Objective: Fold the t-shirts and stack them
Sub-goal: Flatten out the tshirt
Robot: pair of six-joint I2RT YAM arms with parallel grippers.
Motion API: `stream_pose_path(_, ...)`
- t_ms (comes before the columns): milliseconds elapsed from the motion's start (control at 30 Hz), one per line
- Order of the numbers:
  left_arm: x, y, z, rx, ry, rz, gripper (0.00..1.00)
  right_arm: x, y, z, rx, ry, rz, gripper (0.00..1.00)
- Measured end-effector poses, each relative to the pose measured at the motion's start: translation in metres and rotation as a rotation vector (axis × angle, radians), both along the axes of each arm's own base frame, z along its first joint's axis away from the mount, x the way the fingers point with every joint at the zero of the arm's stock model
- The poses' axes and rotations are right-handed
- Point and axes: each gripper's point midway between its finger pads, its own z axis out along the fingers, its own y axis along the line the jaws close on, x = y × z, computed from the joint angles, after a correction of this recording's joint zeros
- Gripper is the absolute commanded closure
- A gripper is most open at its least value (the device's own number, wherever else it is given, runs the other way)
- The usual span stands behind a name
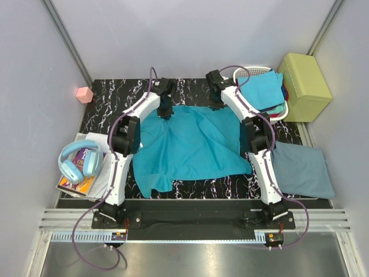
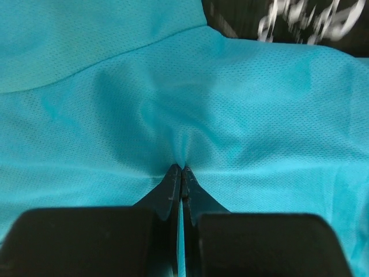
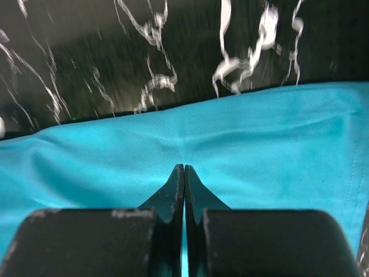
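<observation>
Top external shows left gripper (image 1: 166, 111) and right gripper (image 1: 217, 103) clamped on teal t-shirt (image 1: 190, 147), basket (image 1: 247, 71) beyond.

No brand, number or sign legible anywhere, only large pale lettering on the purple cover of a book (image 1: 76, 185) at the left of the surface, mostly covered by blue headphones (image 1: 72, 170), too small to read

The t-shirt (image 1: 193, 147) is teal, the table (image 1: 109, 98) black with white veins, the box (image 1: 304, 86) yellow-green.
</observation>
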Motion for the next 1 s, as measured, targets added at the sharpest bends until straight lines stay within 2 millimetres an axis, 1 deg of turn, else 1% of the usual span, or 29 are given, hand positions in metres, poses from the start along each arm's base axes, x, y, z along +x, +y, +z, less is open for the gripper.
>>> stream_pose_path(100, 0.017, 0.006, 0.002, -0.012, -0.01, 0.014, 1.0, 0.016, -0.004, 0.005, 0.014, -0.027, -0.019, 1.0)
stream_pose_path(200, 0.031, 0.016, 0.003, -0.029, -0.017, 0.037, 0.97, 0.028, -0.015, 0.004, 0.023, -0.039, -0.044, 1.0)
stream_pose_path(233, 0.036, 0.021, 0.004, -0.037, -0.02, 0.047, 0.94, 0.032, -0.02, 0.003, 0.03, -0.038, -0.053, 1.0)
stream_pose_path(267, 0.043, 0.026, 0.005, -0.045, -0.027, 0.06, 0.82, 0.034, -0.024, 0.002, 0.035, -0.037, -0.06, 1.0)
stream_pose_path(333, 0.054, 0.04, 0.008, -0.06, -0.04, 0.085, 0.74, 0.038, -0.034, -0.003, 0.047, -0.028, -0.076, 1.0)
stream_pose_path(367, 0.058, 0.046, 0.01, -0.07, -0.044, 0.101, 0.71, 0.038, -0.038, -0.005, 0.053, -0.021, -0.081, 0.98)
stream_pose_path(400, 0.061, 0.053, 0.012, -0.078, -0.047, 0.114, 0.65, 0.039, -0.042, -0.006, 0.058, -0.015, -0.084, 0.85)
stream_pose_path(467, 0.064, 0.065, 0.015, -0.088, -0.048, 0.136, 0.59, 0.038, -0.047, -0.006, 0.071, -0.005, -0.087, 0.71)
stream_pose_path(500, 0.064, 0.07, 0.017, -0.089, -0.05, 0.148, 0.49, 0.039, -0.046, -0.003, 0.075, -0.009, -0.083, 0.63)
stream_pose_path(533, 0.063, 0.074, 0.02, -0.087, -0.047, 0.156, 0.43, 0.037, -0.046, 0.0, 0.076, -0.011, -0.078, 0.48)
stream_pose_path(567, 0.061, 0.075, 0.026, -0.085, -0.052, 0.158, 0.38, 0.035, -0.043, 0.006, 0.075, -0.015, -0.068, 0.41)
stream_pose_path(600, 0.057, 0.075, 0.036, -0.08, -0.059, 0.158, 0.23, 0.033, -0.038, 0.015, 0.075, -0.026, -0.057, 0.36)
stream_pose_path(633, 0.052, 0.073, 0.049, -0.076, -0.072, 0.153, 0.18, 0.03, -0.033, 0.027, 0.075, -0.042, -0.042, 0.33)
stream_pose_path(667, 0.049, 0.069, 0.064, -0.075, -0.094, 0.144, 0.14, 0.028, -0.027, 0.04, 0.076, -0.061, -0.03, 0.32)
stream_pose_path(733, 0.041, 0.056, 0.111, -0.091, -0.172, 0.12, 0.08, 0.019, -0.011, 0.079, 0.085, -0.119, 0.006, 0.33)
stream_pose_path(800, 0.023, 0.038, 0.168, -0.12, -0.272, 0.084, 0.06, 0.002, 0.009, 0.127, 0.106, -0.196, 0.048, 0.34)
stream_pose_path(867, -0.005, 0.022, 0.222, -0.147, -0.376, 0.042, 0.04, -0.026, 0.026, 0.174, 0.13, -0.261, 0.095, 0.35)
stream_pose_path(900, -0.025, 0.013, 0.243, -0.156, -0.416, 0.017, 0.03, -0.041, 0.033, 0.193, 0.143, -0.292, 0.117, 0.36)
stream_pose_path(933, -0.041, 0.006, 0.256, -0.161, -0.442, -0.002, 0.01, -0.057, 0.038, 0.207, 0.154, -0.311, 0.136, 0.36)
stream_pose_path(967, -0.067, -0.002, 0.269, -0.168, -0.483, -0.03, 0.01, -0.08, 0.043, 0.22, 0.168, -0.329, 0.163, 0.38)
stream_pose_path(1000, -0.091, -0.009, 0.273, -0.166, -0.492, -0.057, 0.01, -0.099, 0.046, 0.226, 0.181, -0.343, 0.18, 0.38)
